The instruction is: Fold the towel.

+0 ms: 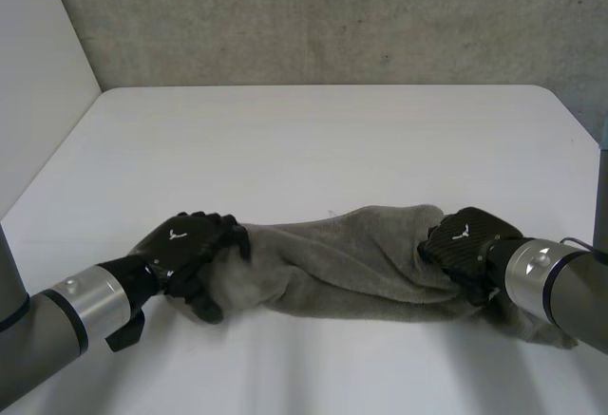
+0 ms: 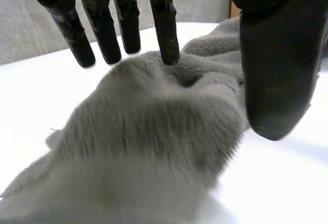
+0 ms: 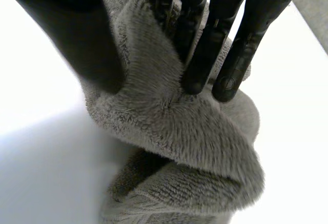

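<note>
A grey towel point(image 1: 342, 258) lies bunched in a long roll across the near part of the white table point(image 1: 313, 140). My left hand point(image 1: 190, 244) is at the towel's left end. In the left wrist view its fingers point(image 2: 164, 24) are straight above the cloth point(image 2: 154, 147), one fingertip touches it, and the thumb point(image 2: 277, 55) stands apart beside it. My right hand point(image 1: 465, 239) is at the towel's right end. In the right wrist view a raised fold of towel point(image 3: 195, 142) sits between its fingers point(image 3: 205, 44) and thumb point(image 3: 77, 34), which press on it from both sides.
The table's far half is bare white surface up to a grey wall. A white panel stands along the left side. A flap of the towel trails under my right forearm near the table's front edge.
</note>
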